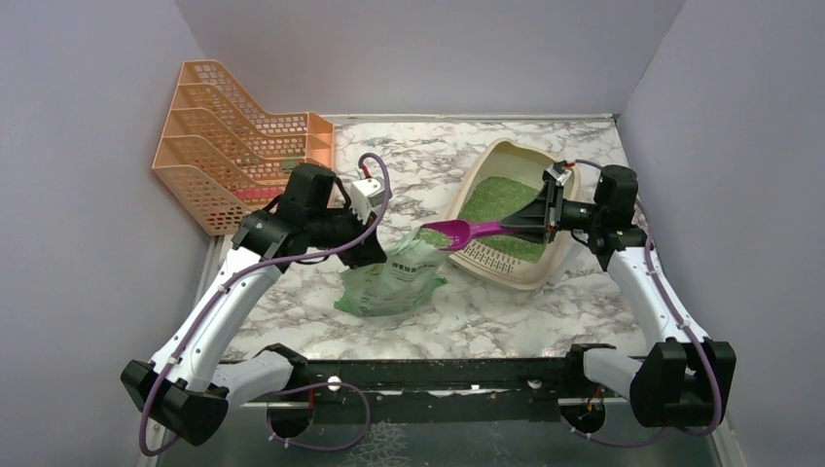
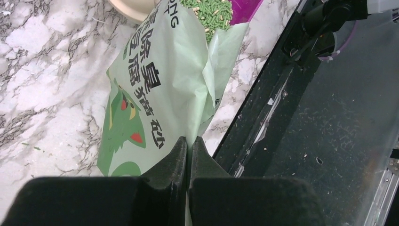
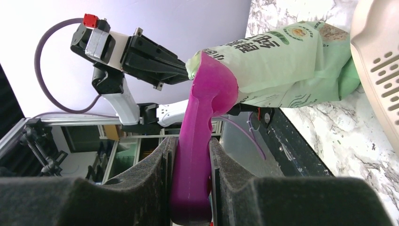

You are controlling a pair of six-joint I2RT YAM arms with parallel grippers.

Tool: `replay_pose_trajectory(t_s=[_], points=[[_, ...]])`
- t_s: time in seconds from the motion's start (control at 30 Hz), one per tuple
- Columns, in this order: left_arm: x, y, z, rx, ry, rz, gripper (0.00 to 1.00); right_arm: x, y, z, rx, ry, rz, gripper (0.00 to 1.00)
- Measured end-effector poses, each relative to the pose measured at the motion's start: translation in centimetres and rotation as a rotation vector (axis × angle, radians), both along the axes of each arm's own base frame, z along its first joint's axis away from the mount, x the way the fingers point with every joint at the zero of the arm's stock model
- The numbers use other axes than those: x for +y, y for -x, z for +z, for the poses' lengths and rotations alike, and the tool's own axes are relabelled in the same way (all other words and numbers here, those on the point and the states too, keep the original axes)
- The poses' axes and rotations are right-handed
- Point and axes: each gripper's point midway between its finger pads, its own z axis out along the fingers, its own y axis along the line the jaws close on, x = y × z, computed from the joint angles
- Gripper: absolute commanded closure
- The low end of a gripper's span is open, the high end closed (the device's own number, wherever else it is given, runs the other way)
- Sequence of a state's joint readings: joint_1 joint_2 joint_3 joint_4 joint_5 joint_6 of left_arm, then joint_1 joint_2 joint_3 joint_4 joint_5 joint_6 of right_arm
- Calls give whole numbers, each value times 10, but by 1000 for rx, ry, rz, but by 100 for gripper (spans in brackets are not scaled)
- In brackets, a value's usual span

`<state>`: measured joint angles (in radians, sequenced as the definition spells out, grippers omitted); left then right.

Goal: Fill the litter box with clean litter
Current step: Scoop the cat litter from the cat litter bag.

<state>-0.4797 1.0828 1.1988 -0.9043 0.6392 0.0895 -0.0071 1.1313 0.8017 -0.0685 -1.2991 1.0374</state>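
The beige litter box [image 1: 576, 199] sits at the back right with green litter [image 1: 496, 199] in it; its slotted lip [image 3: 381, 70] shows in the right wrist view. The pale green litter bag [image 1: 394, 282] stands at the table's middle. My left gripper [image 1: 375, 255] is shut on the bag's edge [image 2: 195, 117]. Green granules [image 2: 211, 12] show at the bag's mouth. My right gripper [image 1: 540, 219] is shut on the handle of the magenta scoop [image 1: 457, 233], whose bowl [image 3: 211, 84] sits at the bag's open mouth.
An orange mesh file rack [image 1: 233, 136] stands at the back left. Grey walls close in the left, back and right. A black rail [image 1: 438, 375] runs along the table's near edge.
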Motion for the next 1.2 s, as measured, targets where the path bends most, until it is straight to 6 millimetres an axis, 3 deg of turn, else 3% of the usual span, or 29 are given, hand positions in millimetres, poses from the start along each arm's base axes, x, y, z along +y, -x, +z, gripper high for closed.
replay_pose_trajectory(t_s=[0.13,0.33,0.67,0.83,1.2], points=[[1,0,1,-7,-3,-6,100,2,1,-1,17,-8,2,99],[1,0,2,-6,-10,-12,100,20,9,-14,66,-33,31,99],[0,-1,3,-6,-11,-12,100,23,14,-26,113,-87,5,99],[0,-1,4,-8,-11,-13,100,10,8,-28,108,-82,-37,99],[-3,-1,7,-28,-3,-24,100,1,19,-20,60,-73,-50,99]])
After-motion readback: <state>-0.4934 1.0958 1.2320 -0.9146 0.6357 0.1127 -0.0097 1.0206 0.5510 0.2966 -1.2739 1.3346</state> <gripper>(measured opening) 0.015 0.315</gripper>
